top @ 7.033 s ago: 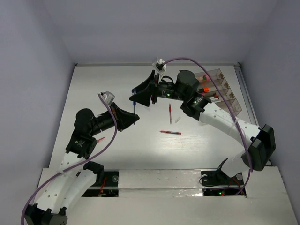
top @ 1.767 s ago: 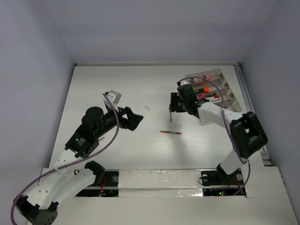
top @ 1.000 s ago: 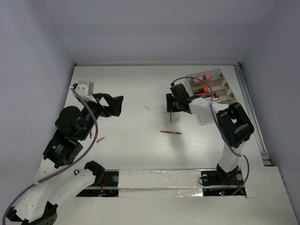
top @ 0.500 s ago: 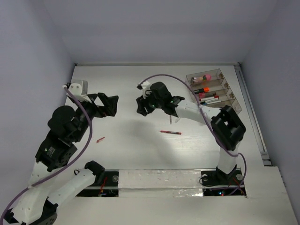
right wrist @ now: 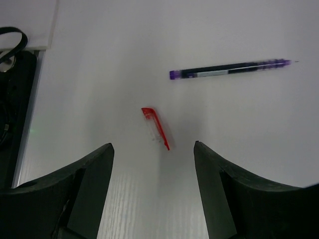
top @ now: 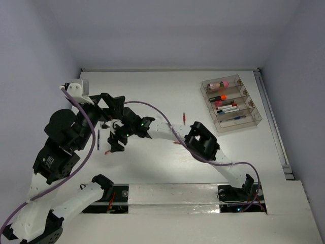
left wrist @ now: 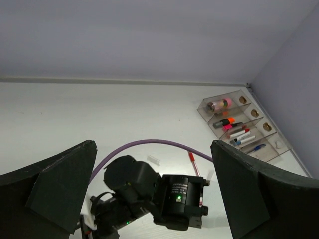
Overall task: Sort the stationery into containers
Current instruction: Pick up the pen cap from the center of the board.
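The clear organiser [top: 252, 115] stands at the far right with a pink cylinder [top: 221, 84], an orange-capped highlighter [top: 220, 96] and pens in its compartments. My right arm reaches far left. Its gripper [top: 116, 142] [right wrist: 152, 149] is open just above the table, and a small red pen cap [right wrist: 155, 128] [top: 107, 151] lies just ahead of its fingertips. A dark purple pen [right wrist: 232, 68] [top: 99, 138] lies beside it. My left gripper [top: 111, 101] [left wrist: 153, 144] hangs open and empty above the right wrist. One red pen [top: 184, 118] lies mid-table; a second red pen [top: 177, 144] is partly hidden under the right arm.
The right arm's purple cable [top: 152, 105] arcs over the middle of the table. A small clear piece [left wrist: 153, 160] lies near the red pen [left wrist: 193, 164]. The left wrist view also shows the organiser [left wrist: 259, 127] at the right, by the side wall.
My right arm has swept from the table's middle to the left side and its jaws have widened. My left arm has lifted; its gripper has opened.
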`<action>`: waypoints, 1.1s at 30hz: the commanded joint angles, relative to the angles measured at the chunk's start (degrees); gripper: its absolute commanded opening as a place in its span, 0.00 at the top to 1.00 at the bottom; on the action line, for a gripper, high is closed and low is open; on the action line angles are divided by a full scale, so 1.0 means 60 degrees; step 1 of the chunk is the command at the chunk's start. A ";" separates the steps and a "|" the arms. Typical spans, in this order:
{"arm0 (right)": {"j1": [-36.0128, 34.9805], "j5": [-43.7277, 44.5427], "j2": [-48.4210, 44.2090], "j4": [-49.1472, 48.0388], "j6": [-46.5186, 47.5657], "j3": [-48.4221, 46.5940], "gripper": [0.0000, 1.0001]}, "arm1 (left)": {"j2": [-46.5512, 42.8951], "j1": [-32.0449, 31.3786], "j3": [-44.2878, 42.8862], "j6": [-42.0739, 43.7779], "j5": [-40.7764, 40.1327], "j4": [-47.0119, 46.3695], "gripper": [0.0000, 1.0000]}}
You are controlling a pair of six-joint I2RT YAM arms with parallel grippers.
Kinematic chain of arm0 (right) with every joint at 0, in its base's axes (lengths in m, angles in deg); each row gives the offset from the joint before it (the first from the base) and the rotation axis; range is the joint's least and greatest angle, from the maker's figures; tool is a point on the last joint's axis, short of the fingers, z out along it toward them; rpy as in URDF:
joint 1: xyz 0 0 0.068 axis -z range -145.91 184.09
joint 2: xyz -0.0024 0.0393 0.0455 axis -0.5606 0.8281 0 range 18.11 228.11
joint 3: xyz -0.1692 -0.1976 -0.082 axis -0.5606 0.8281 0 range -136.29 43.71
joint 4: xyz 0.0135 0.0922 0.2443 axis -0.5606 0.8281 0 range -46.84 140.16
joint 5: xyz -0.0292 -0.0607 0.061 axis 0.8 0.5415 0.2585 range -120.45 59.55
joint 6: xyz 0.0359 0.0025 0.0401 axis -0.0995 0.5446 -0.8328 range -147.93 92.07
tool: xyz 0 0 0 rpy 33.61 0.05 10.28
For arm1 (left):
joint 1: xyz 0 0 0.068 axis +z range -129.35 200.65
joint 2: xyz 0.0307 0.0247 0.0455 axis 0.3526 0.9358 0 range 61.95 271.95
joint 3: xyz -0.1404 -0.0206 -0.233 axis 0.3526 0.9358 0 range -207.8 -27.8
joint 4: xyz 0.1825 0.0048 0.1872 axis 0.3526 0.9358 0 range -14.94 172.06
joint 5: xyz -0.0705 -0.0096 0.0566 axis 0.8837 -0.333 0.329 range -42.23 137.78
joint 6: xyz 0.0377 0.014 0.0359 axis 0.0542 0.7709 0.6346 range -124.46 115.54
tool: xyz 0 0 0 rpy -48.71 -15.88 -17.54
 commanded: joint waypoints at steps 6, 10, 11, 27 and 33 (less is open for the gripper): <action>-0.0300 -0.0457 0.0562 0.1334 0.1344 -0.1418 0.25 | 0.0255 0.0006 -0.0028 0.0005 0.0012 -0.0147 0.01; -0.0550 0.0010 0.1221 0.1760 0.1681 -0.2106 0.24 | 0.0167 0.0006 0.0119 -0.0009 0.0041 -0.0176 0.01; -0.0651 0.0200 0.1354 0.1775 0.1711 -0.2339 0.24 | 0.0109 0.0006 0.0177 -0.0009 0.0056 -0.0191 0.01; -0.1121 0.2163 0.2205 0.1645 0.2253 -0.2301 0.60 | -0.0273 0.0006 0.0412 -0.0053 0.0173 -0.0132 0.01; -0.1121 0.3043 0.1736 0.0838 0.2195 -0.1273 0.86 | -0.0273 0.0006 0.0529 -0.0068 0.0217 -0.0206 0.01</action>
